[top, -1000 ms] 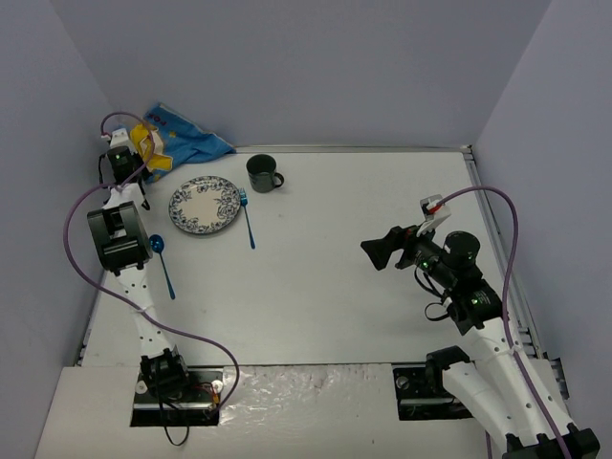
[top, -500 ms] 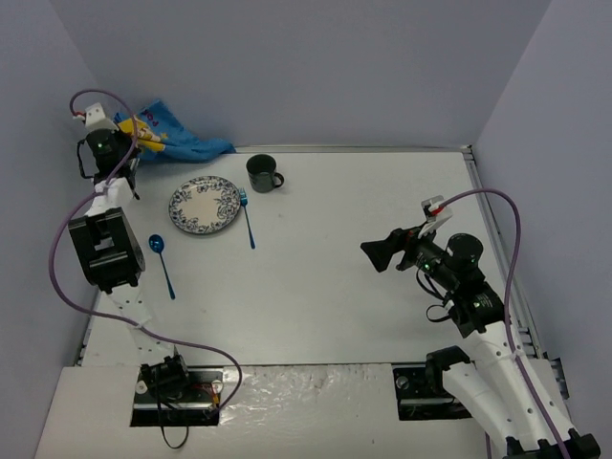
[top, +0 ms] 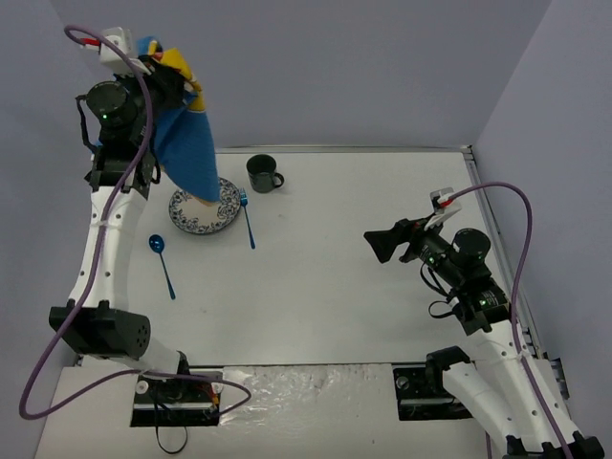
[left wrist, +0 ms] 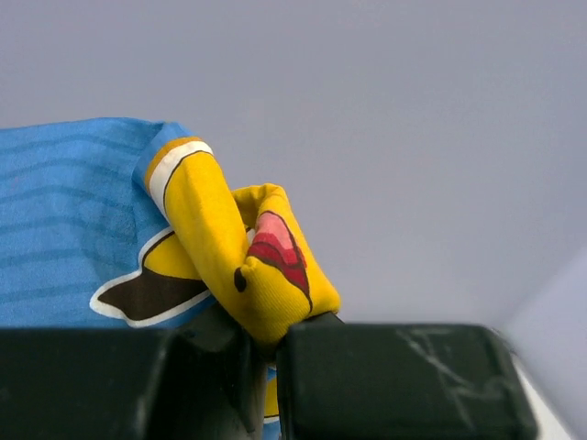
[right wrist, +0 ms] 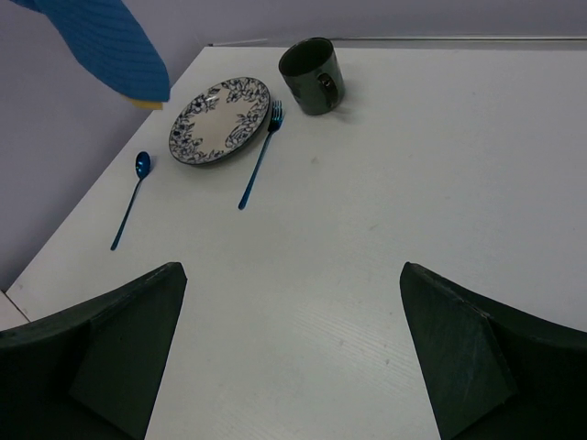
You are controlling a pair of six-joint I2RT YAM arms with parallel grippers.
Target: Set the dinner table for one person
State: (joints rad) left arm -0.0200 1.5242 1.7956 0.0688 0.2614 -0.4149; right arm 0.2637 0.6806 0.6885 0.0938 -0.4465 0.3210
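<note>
Surface: the worktop (top: 363, 287) is a large flat white rectangle with thin metal edging along its far and right sides. It fills the floor of the enclosure. Most of its middle and right half lies bare.

Room: plain grey-lilac walls close it in on the left, far and right sides. Both arm bases sit on a paler strip at the near edge.

Count, all in the far-left quarter of the worktop:
- One plate (top: 194, 218), white with a blue floral rim, lying flat.
- One dark green mug (top: 262, 173), upright, just beyond the plate to its right, handle pointing right.
- One blue fork (top: 248, 220), just beside the plate's right rim, tines toward the mug.
- One blue spoon (top: 161, 263), left of and nearer than the plate, apart from it, bowl toward the far side.
- One blue cloth (top: 186, 143) with a yellow cartoon print.

Arms: two.
- Left pincer (top: 161, 69): high near the far-left wall, clamped on a bunched yellow fold of the cloth, which hangs free below it. Seen from overhead, the lower corner lies across the plate's far-left rim. Contact cannot be told.
- Right pincer (top: 378, 247): jaws spread wide, holding nothing, above the right half of the worktop, pointing toward the place setting.
</note>
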